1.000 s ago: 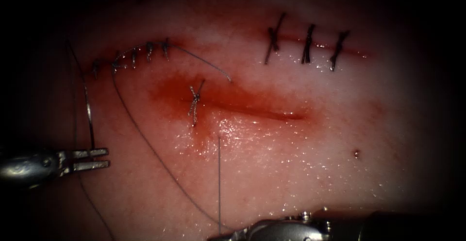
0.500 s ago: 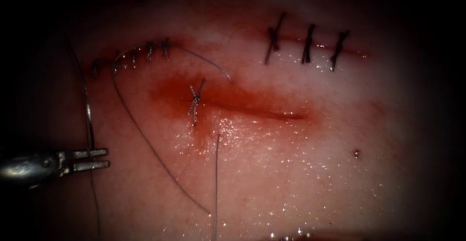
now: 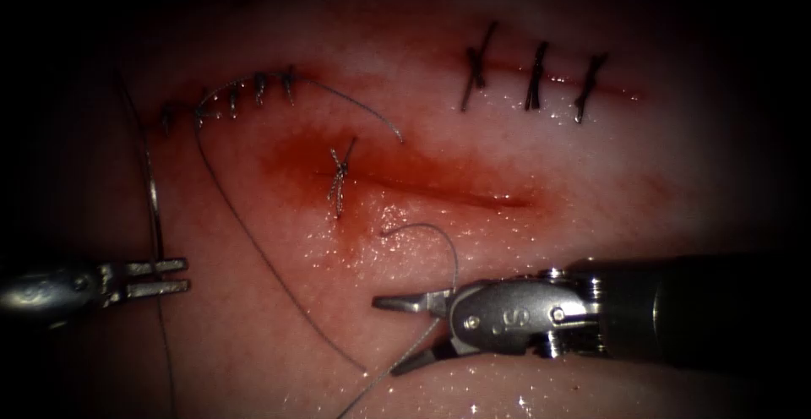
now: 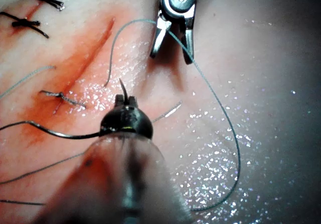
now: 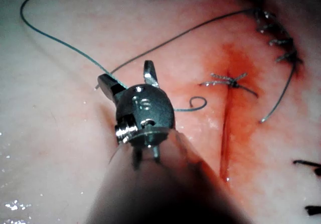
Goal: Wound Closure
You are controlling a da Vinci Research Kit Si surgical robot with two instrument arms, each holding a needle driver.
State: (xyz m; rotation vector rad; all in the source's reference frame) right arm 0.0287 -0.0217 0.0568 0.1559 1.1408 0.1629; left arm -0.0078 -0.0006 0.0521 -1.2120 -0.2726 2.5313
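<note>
Glistening pork tissue (image 3: 591, 216) fills the background, its cut (image 3: 439, 191) running left to right with one stitch (image 3: 339, 178) across it. Far left of the cut, the left tool (image 3: 160, 275) clamps the curved needle (image 3: 155, 208) near one end; the needle rises clear of the tissue. Below the cut, the right tool (image 3: 405, 330) gapes open, holding nothing, with the thread (image 3: 422, 233) running between its jaws.

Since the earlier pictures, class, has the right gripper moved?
Yes. The right gripper has come up from the picture's lower edge toward the cut, jaws open around the thread.
</note>
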